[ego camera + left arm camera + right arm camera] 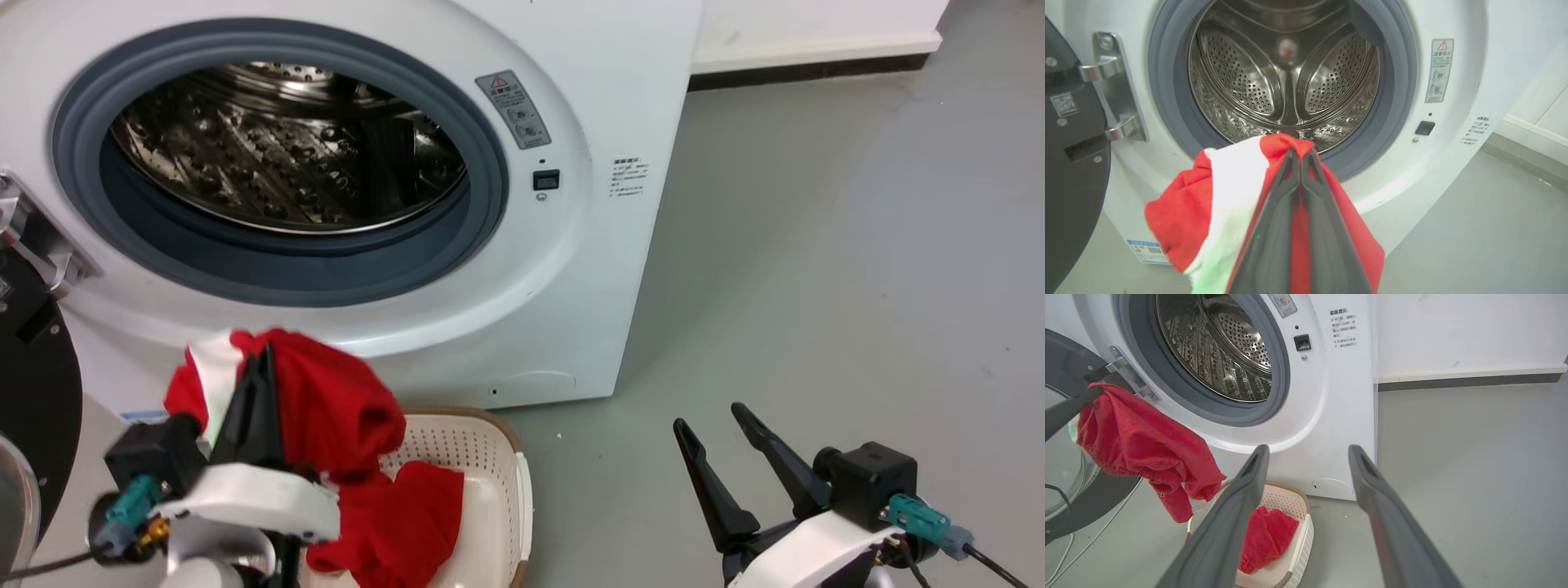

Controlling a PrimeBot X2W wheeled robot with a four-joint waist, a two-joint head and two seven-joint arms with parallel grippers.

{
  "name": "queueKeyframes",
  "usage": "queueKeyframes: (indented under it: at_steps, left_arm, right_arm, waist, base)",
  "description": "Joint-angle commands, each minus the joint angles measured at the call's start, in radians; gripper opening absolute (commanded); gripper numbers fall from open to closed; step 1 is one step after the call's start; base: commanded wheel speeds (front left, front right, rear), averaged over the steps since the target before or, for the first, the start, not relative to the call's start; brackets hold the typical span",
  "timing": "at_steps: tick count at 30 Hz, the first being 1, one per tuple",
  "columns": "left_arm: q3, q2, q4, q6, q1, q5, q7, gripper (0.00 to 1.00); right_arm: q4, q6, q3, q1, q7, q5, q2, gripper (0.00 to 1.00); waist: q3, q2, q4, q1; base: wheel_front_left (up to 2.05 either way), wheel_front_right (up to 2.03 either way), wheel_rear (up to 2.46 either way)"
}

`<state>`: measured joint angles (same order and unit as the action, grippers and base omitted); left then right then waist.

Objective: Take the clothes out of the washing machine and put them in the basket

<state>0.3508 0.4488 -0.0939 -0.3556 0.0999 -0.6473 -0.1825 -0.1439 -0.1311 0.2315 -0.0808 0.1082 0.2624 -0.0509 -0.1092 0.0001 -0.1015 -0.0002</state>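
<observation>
Drum of the washing machine (571, 245) looks empty. One red garment (408, 514) lies in the basket (473, 449). The white-banded garment (343, 408) hangs clenched in the left fingers (257, 384), with the basket just below them. The right fingers (709, 482) are spread and hold nothing. Remaining: drop it in.

Washing machine (620, 98) open; red garment (335, 400) (white band) hangs aloft near basket (490, 445); second red garment (408, 514) inside.
</observation>
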Motion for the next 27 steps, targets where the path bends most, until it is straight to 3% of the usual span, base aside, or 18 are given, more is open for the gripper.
queueKeyframes:
  at_steps: [1,5,12,27]
  left_arm:
    - [0.001,-0.009,0.002,-0.003,-0.012,-0.006,-0.008,0.0]
    - [0.015,-0.057,0.063,0.015,-0.052,-0.033,-0.035,0.0]
    - [0.02,-0.143,0.239,0.094,0.015,-0.059,-0.069,0.0]
    - [-0.095,-0.239,0.678,0.256,0.316,0.028,-0.084,0.0]
  right_arm:
    - [-0.008,0.001,-0.003,0.002,0.003,-0.008,0.001,1.0]
    - [-0.038,0.001,-0.009,0.032,0.01,-0.017,0.002,1.0]
    - [-0.064,0.001,-0.006,0.084,0.001,-0.032,0.001,1.0]
    - [-0.079,0.001,0.028,0.194,-0.03,-0.043,0.002,1.0]
  waist:
    - [-0.017,-0.0001,0.01,0.0002]
    - [-0.091,-0.0001,0.028,0.0002]
    - [-0.235,-0.0001,0.027,0.0002]
    - [-0.551,-0.0001,-0.034,0.0002]
  base:
    - [0.0,0.0,0.0]
    - [0.0,0.0,0.0]
    - [0.0,0.0,0.0]
    - [0.0,0.0,0.0]
